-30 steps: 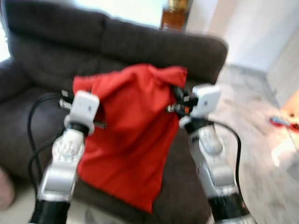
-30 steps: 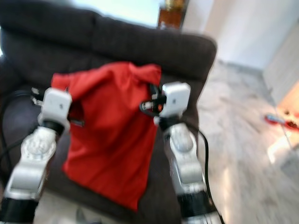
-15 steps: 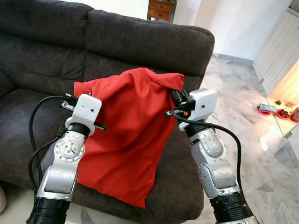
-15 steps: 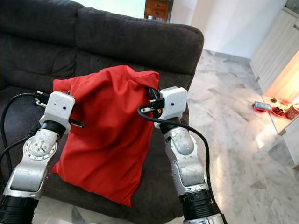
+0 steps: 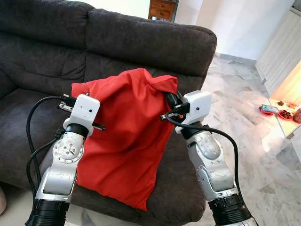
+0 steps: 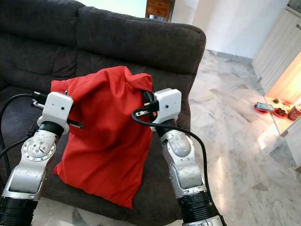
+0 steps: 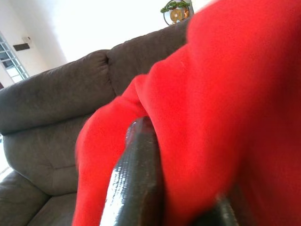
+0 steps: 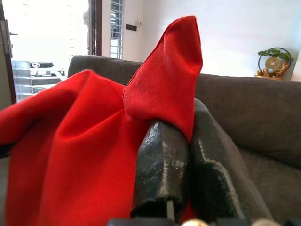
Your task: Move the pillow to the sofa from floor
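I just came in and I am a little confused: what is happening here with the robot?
The robot holds a red pillow up in front of a dark grey sofa. The left gripper pinches one top corner and the right gripper the other. The pillow hangs over the seat and is not yet released.

The red pillow [image 5: 124, 141] hides the fingertips of the left gripper [image 7: 188, 197] and the right gripper [image 8: 186, 136], with fabric pinched between each pair of jaws. The picture edges cut off the sofa [image 5: 141, 42] on its left side.
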`<state>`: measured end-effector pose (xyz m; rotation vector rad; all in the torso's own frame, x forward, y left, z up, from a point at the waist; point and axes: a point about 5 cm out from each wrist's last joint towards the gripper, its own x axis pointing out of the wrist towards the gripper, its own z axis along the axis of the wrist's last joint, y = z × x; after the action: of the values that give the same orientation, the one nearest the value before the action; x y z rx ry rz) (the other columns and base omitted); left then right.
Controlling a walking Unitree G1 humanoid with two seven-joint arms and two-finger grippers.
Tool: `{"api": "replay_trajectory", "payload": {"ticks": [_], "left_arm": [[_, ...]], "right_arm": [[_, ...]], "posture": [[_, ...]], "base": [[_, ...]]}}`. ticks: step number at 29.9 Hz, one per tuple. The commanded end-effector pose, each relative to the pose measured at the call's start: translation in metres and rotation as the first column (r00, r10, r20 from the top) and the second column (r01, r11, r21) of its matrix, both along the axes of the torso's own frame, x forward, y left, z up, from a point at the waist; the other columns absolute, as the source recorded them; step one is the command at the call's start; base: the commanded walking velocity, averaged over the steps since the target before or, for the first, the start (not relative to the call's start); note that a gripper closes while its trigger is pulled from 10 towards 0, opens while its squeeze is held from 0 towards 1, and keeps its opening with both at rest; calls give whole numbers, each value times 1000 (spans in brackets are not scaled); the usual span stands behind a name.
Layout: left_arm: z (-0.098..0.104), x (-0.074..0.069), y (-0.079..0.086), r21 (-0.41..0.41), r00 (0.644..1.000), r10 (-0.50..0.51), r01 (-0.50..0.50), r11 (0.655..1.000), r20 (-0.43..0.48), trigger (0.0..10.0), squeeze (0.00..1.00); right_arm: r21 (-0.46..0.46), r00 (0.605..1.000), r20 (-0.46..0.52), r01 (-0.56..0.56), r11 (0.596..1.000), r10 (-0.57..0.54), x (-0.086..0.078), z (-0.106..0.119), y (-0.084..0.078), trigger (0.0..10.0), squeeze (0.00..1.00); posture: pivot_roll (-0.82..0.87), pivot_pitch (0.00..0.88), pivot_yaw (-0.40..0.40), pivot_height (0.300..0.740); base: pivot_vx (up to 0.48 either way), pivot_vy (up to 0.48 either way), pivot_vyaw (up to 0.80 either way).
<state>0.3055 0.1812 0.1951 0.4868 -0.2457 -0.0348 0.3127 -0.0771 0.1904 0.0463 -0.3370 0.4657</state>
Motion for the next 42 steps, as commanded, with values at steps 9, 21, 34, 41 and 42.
{"api": "replay_trajectory", "payload": {"ticks": [9,21,34,41,42], "left_arm": [[1,1,-6,-17,1000,-9,9,1000,0,10000,1000],[-8,2,-10,-26,1000,-18,18,1000,-22,10000,729],[-116,-28,27,-50,922,92,-119,992,-376,10000,0],[-157,-51,32,-70,852,104,-162,984,-512,10000,0],[-162,-54,32,-68,845,105,-164,984,-524,10000,0]], "right_arm": [[-1,999,17,-42,999,42,-2,5,4,10000,1000],[-63,990,-32,137,989,-139,10,-13,-22,10000,0],[-352,656,-404,531,771,-637,-4,-136,-143,10000,0],[-506,381,-528,577,641,-759,-49,-189,-185,10000,0],[-528,341,-541,574,626,-769,-56,-196,-189,10000,0]], "posture": [[122,0,-151,740],[121,0,-150,740],[125,0,-145,740],[124,0,-141,740],[125,0,-140,740]], "base": [[0,0,0],[0,0,0],[0,0,0],[0,0,0],[0,0,0]]}}
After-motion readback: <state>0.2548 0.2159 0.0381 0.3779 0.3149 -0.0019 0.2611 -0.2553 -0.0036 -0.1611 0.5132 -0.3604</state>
